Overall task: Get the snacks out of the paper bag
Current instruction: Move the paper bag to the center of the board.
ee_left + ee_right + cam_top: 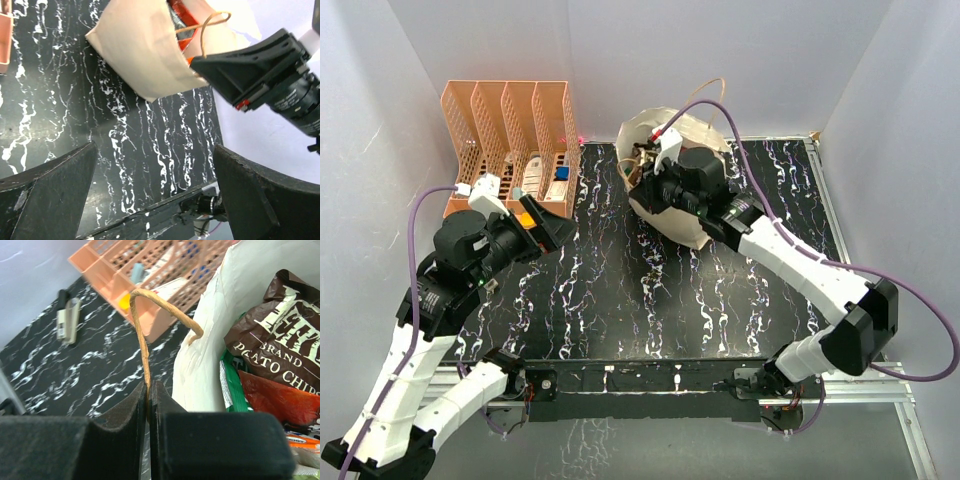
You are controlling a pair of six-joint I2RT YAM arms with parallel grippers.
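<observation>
The tan paper bag lies at the back middle of the table with its mouth open. My right gripper is at the mouth. In the right wrist view it is shut on the bag's brown cord handle. Inside the bag are snacks: a dark brown potato chips packet, a green packet and a red-orange one. My left gripper is open and empty, to the left of the bag. Its wrist view shows the bag, a red packet and the right gripper.
The orange slotted rack with small white and blue items stands at the back left, just behind my left gripper. It also shows in the right wrist view. White walls close in the left, back and right sides. The black marbled table spreads in front.
</observation>
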